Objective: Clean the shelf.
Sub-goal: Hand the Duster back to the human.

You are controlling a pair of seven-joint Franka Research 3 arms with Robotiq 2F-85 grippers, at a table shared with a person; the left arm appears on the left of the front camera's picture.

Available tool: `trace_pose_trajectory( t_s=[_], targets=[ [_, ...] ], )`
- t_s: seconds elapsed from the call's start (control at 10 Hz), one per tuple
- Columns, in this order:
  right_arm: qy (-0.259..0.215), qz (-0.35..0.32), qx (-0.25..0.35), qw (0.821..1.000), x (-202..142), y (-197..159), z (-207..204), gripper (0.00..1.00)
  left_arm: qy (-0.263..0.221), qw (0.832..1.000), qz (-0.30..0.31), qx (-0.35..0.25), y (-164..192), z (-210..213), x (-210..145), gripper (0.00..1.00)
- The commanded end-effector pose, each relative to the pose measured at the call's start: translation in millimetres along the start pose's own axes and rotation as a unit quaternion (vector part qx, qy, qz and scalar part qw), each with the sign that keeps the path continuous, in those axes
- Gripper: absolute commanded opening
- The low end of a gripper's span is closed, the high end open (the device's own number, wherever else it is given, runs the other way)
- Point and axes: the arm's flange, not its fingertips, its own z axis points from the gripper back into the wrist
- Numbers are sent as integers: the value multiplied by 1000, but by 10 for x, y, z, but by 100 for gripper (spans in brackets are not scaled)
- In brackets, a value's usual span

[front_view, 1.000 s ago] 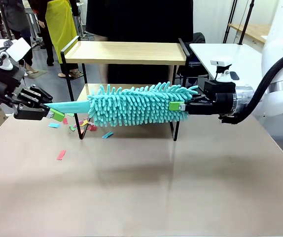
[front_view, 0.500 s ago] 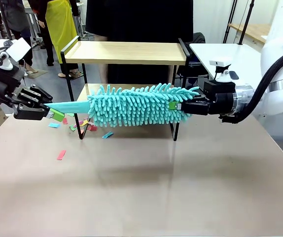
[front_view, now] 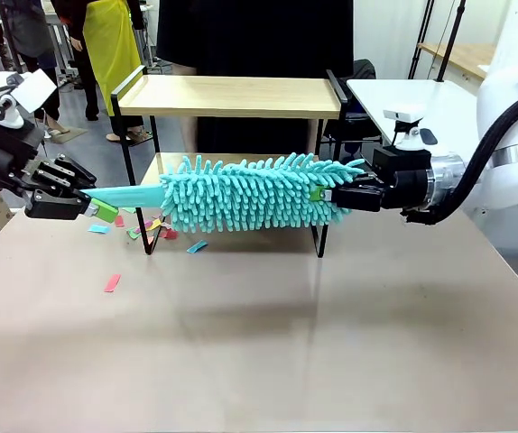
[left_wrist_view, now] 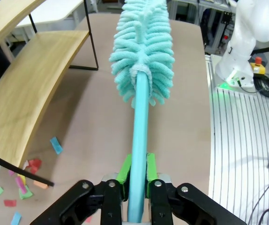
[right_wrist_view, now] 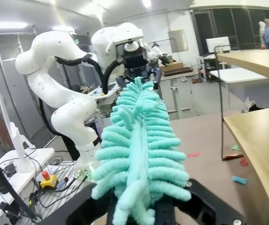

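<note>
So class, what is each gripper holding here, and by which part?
Both hold the teal duster. The left gripper has its fingers around the handle's end, though they look loosened. The right gripper is shut on the fluffy head's tip.

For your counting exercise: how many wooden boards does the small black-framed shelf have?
2. The upper board sits on top between the black end rails; the lower board is beneath it, largely hidden behind the teal duster.
</note>
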Motion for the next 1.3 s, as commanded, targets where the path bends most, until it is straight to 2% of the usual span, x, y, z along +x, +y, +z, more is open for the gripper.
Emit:
trace_pose_trajectory(
  t_s=[0.0,0.1,0.2,0.3,0.4,0.6,0.7,0.9,1.0,1.2],
  targets=[
    [0,0,-14,1000,-4,-15,9,0,-14,1000,6,6,-4,46,1,71],
    [0,0,-14,1000,-4,-15,9,0,-33,999,18,-8,-5,106,-12,70],
    [0,0,-14,1000,-4,-15,9,0,-55,997,32,-30,-5,204,-30,100],
    [0,0,-14,1000,-4,-15,9,0,-76,995,48,-34,8,315,-51,85],
    [0,0,-14,1000,-4,-15,9,0,-105,992,62,-31,33,457,-81,100],
    [0,0,-14,1000,-4,-15,9,0,-174,981,84,-35,152,840,-286,100],
    [0,0,-14,1000,-4,-15,9,0,-215,973,59,-62,233,1065,-449,100],
    [0,0,-14,1000,-4,-15,9,0,-242,968,56,-30,387,1488,-877,100],
    [0,0,-14,1000,-4,-15,9,0,-264,963,57,-27,446,1614,-1066,100],
    [0,0,-14,1000,-4,-15,9,0,-267,962,63,-3,518,1729,-1289,100]
  ],
)
